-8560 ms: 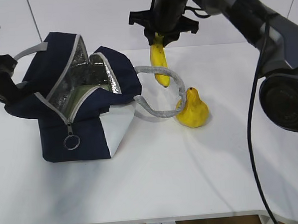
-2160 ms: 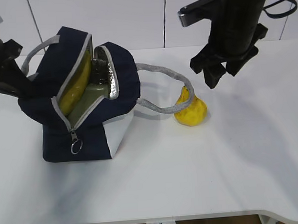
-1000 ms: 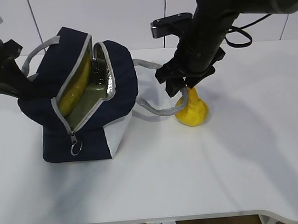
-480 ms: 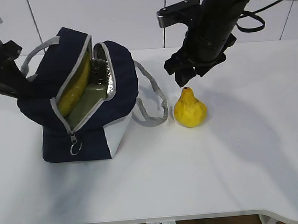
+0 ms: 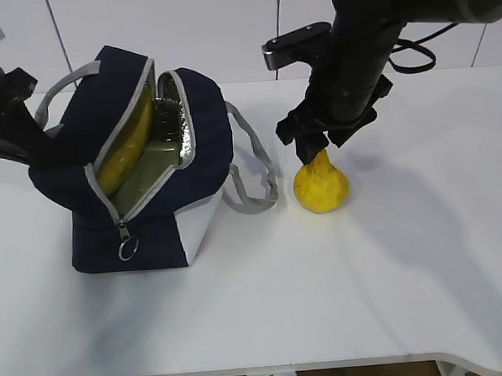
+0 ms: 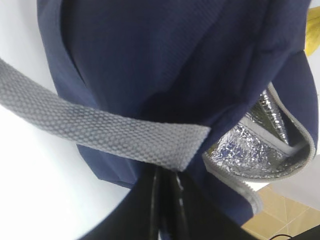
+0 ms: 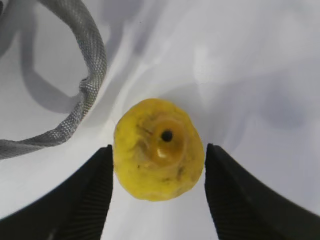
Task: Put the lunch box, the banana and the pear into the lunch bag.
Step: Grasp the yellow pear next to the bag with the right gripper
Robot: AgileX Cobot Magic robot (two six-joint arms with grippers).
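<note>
Right claw point(image 7: 157, 187) gapes astride the upright pear point(image 7: 158, 148), fingers just clear; grey handle point(image 5: 254, 167) lies beside; left claw point(image 6: 165, 200) pinches the lunch bag point(image 5: 141, 173); open desk point(image 5: 406, 256) to the right.

A white desk point(image 5: 324, 294) fills most of the exterior view, its front edge curving away at 7 and 5 o'clock. Behind it, at 12 o'clock, stands a white panelled wall point(image 5: 217, 30) with thin dark vertical seams. Soft shadows lie across the desk. Tan floor tiles point(image 6: 292, 207) show at 4 o'clock in the left wrist view.

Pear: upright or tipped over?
Upright: the pear stands on its broad base on the table, stem end up in the wrist view.
</note>
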